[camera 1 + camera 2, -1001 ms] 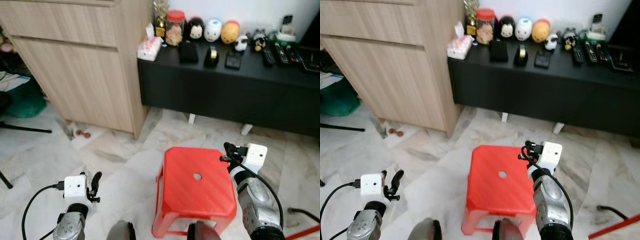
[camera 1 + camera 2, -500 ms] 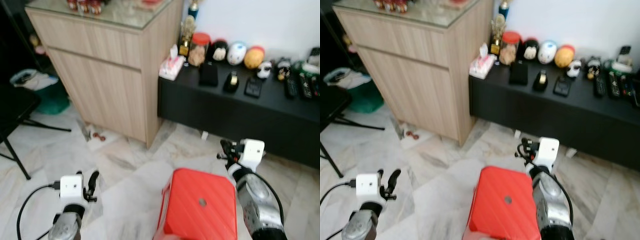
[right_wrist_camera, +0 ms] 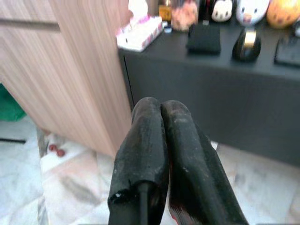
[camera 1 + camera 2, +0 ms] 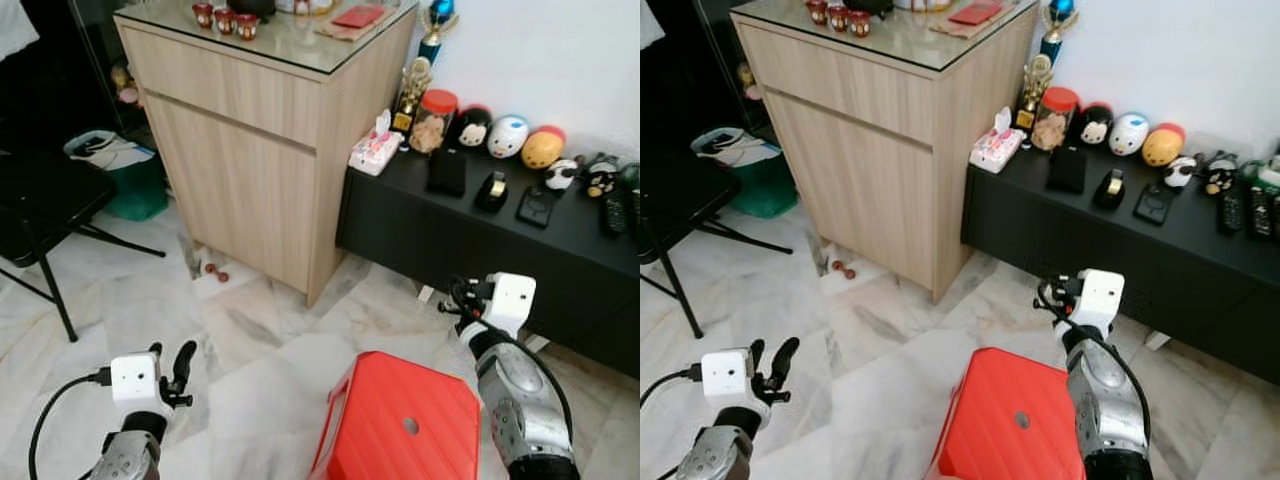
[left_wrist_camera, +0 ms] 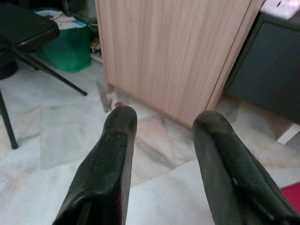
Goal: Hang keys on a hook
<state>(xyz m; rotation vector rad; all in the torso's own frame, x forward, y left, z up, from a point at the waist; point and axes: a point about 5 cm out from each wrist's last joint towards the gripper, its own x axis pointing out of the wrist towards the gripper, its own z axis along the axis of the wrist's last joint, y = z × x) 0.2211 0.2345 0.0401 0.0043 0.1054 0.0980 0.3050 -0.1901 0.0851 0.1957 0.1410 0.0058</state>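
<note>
Right gripper pressed together above red stool, perhaps pinching something thin, left gripper spread apart well left of stool.

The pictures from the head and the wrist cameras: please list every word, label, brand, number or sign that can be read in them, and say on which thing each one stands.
No text can be read in any view.
Tissue box on the black cabinet: pink pattern, any print too blurred to read.
Jar with red lid: no legible label.
Red item on the wooden cabinet: too small to read.
Remotes: buttons too small to read.
</note>
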